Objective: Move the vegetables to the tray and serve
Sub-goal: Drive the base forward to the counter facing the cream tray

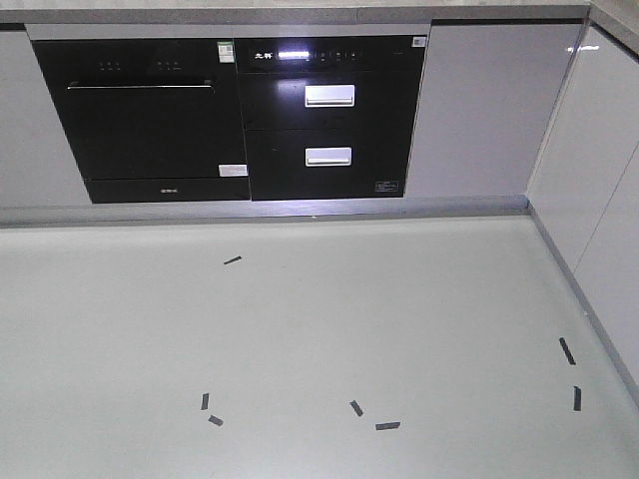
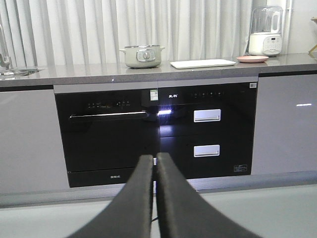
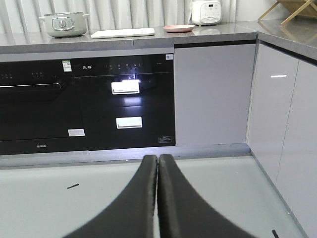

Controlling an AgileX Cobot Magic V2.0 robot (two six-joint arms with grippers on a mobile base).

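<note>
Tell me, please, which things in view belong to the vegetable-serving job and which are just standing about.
Job: white tray on the counter; left gripper and right gripper, both shut. No vegetables are in view.
Standing about: lidded pot, contents hidden; pink plate; white appliance; black oven.

A domestic kitchen is indicated by black built-in appliances (image 2: 106,139) set at twelve o'clock under a grey countertop (image 2: 99,74), on which a lidded pot (image 2: 142,56), a cream tray (image 2: 203,63) and a pink plate (image 2: 252,59) are seen, with glossy cabinet doors (image 3: 213,94) at two o'clock.
</note>
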